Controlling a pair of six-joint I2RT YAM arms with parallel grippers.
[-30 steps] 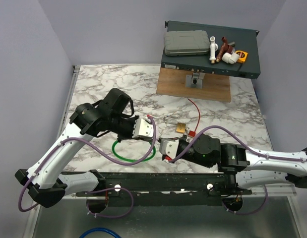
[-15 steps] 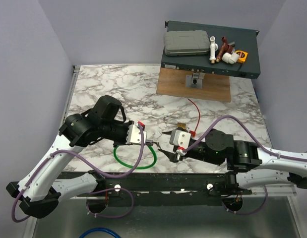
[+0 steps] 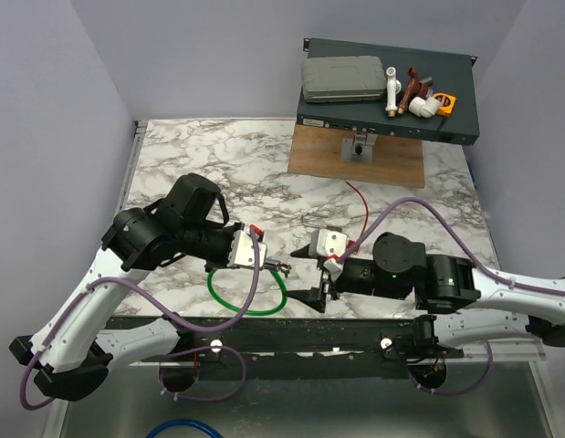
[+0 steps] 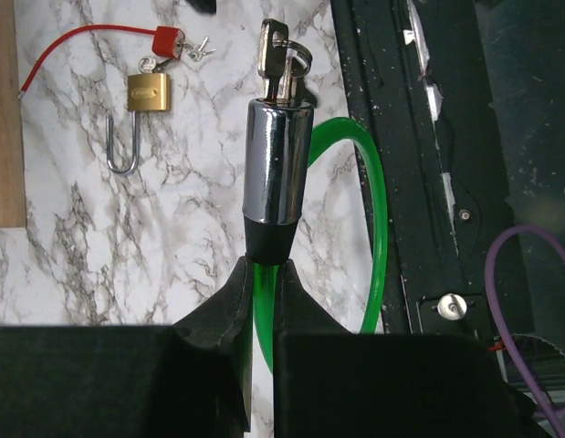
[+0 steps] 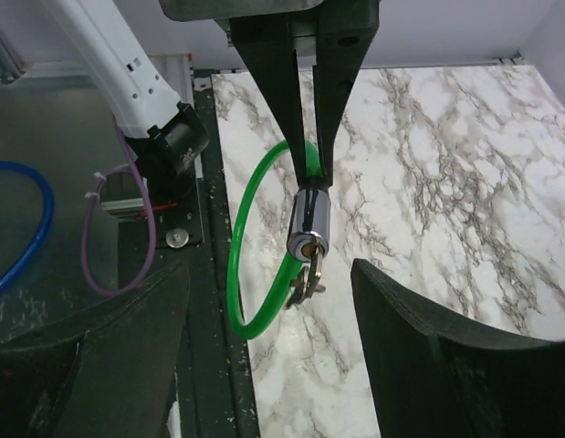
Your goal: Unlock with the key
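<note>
My left gripper is shut on the green cable just below its chrome lock cylinder and holds it up off the marble. A metal key sits in the cylinder's end, with a ring and a second key hanging from it. My right gripper faces that end, open, its fingers on either side of the key and apart from it. In the top view the left gripper and right gripper face each other across a gap above the green loop. Tiny keys with a red tag lie beside a brass padlock.
A red cord runs from the tag toward a wooden board at the back. On the board stands a dark box carrying a grey case and pipe fittings. The black rail marks the near edge. A blue cable lies below.
My right gripper has opened and drawn back a little from the key. The left gripper has shifted slightly left and toward the near edge with the cable lock.
</note>
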